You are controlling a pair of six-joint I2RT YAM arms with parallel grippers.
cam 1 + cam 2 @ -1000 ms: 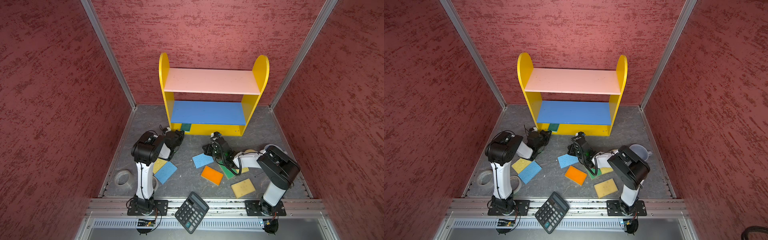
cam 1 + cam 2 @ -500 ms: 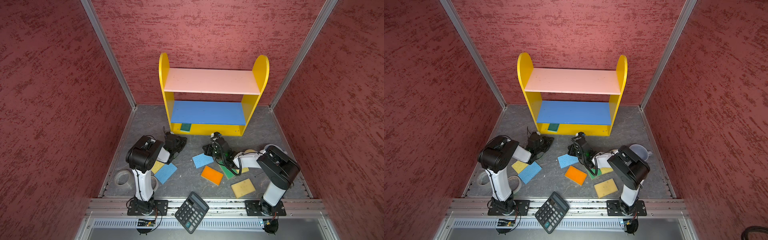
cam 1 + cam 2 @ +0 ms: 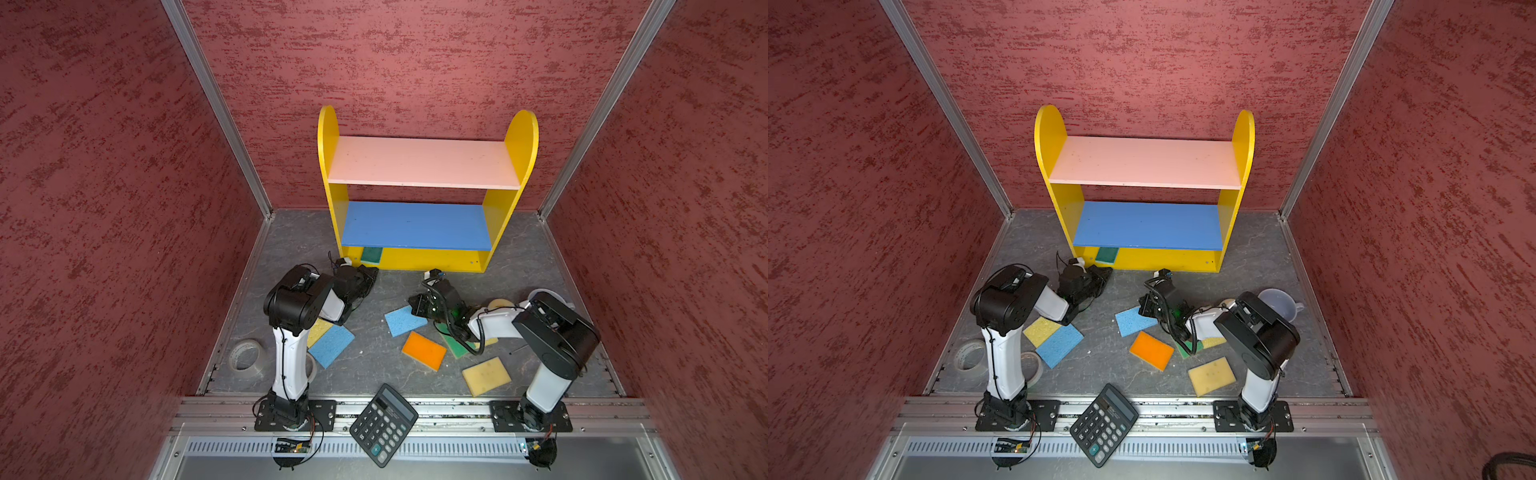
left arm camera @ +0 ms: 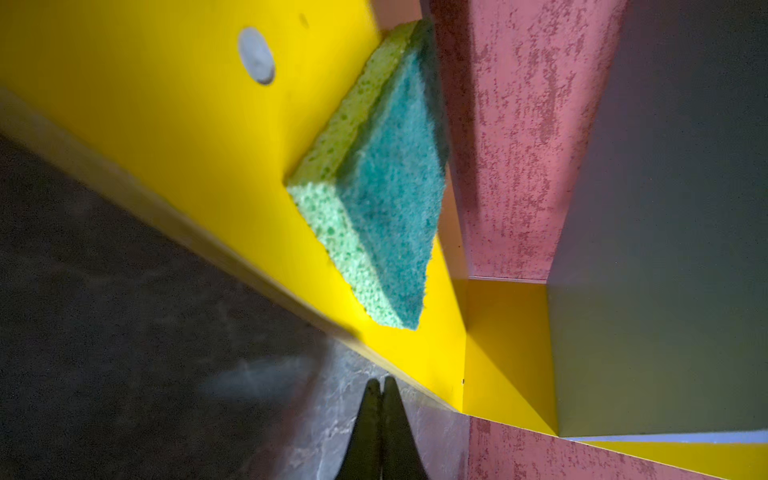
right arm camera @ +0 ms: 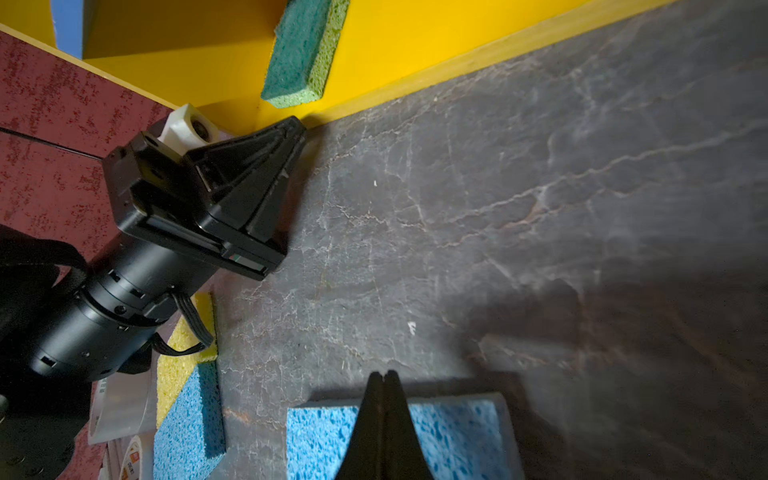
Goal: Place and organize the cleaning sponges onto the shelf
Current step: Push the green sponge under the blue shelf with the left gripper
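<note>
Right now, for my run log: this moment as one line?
left gripper: shut, empty, near shelf | right gripper: shut, at central blue sponge | green sponge: on bottom board

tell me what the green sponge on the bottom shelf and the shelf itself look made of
Green sponge: open-cell foam, going by the pitted pale-green edge, with a darker, fuzzy teal layer on one face, probably a scouring pad.
Shelf: smooth flat boards with a slight sheen and a round cap over a fixing; likely painted or laminated wood board, though plastic cannot be ruled out.
</note>
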